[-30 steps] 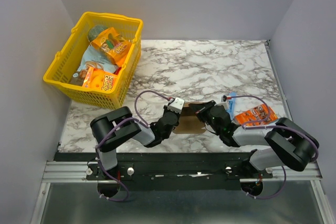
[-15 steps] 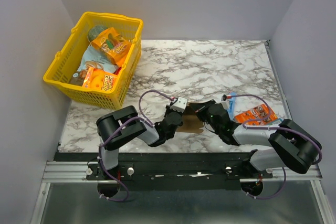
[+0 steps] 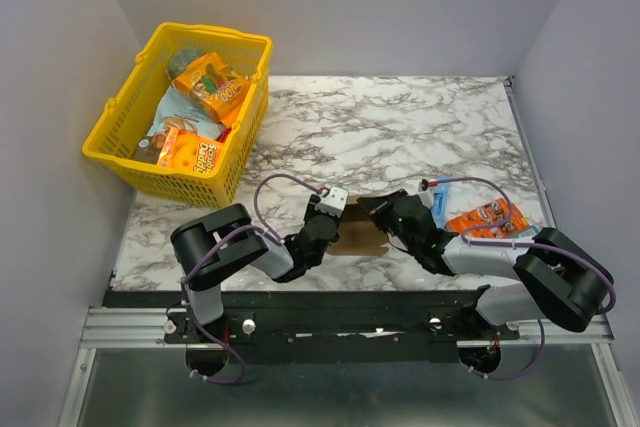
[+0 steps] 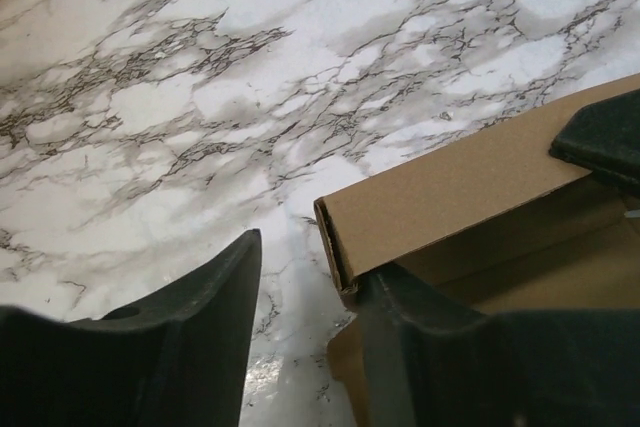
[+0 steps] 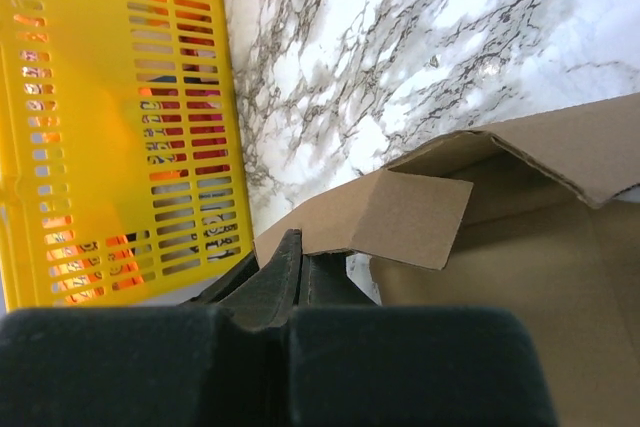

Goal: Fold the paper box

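The paper box [image 3: 356,239] is made of plain brown, unprinted cardboard and is only partly folded: one long side wall [image 4: 450,192] is raised on edge, and a small square flap [image 5: 400,217] is turned inward over the open inside. It lies low and roughly level, well to the right of the yellow basket [image 3: 170,177] and nearer the front edge.

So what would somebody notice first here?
The bright yellow basket, stuffed with snack packets, at the table's far left corner. Then the left arm and right arm meeting over the brown paper box at the near edge, with an orange packet just right of them.
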You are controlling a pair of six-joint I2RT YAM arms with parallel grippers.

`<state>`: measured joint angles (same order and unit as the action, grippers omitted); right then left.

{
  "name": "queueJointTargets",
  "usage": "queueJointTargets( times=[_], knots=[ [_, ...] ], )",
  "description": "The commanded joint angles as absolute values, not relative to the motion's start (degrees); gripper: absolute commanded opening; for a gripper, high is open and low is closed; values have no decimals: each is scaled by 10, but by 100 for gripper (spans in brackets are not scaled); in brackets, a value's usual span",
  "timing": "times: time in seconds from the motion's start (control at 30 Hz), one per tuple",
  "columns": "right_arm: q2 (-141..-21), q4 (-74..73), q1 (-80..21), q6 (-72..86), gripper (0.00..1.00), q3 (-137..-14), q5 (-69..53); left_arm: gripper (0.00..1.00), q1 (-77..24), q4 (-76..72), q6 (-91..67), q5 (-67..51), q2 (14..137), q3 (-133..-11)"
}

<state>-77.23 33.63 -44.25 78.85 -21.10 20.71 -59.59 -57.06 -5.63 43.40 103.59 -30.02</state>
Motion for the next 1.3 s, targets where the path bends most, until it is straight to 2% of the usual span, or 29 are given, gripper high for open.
queueJointTargets(
  times=[0.0, 0.1, 0.2, 0.4, 0.73, 1.07, 1.27],
  knots=[
    [-766, 278, -439, 769, 1, -213, 242, 66, -579, -524, -61, 447, 995, -241],
    [-763, 276, -439, 768, 1, -213, 243, 78, -584, -541, -62, 436, 959, -208],
    [-762, 273, -439, 768, 0, -213, 243, 84, -584, -559, -69, 396, 918, -174],
    [-753, 269, -439, 766, 1, -213, 244, 91, -584, -550, -98, 294, 822, -114],
    [-755, 272, -439, 771, 0, -213, 238, 90, -559, -506, -124, 203, 790, -136],
    [-759, 278, -441, 774, 0, -213, 232, 86, -555, -536, -137, 192, 949, -243],
    [-751, 273, -441, 771, 1, -212, 233, 66, -549, -494, -159, 273, 976, -273]
  ],
)
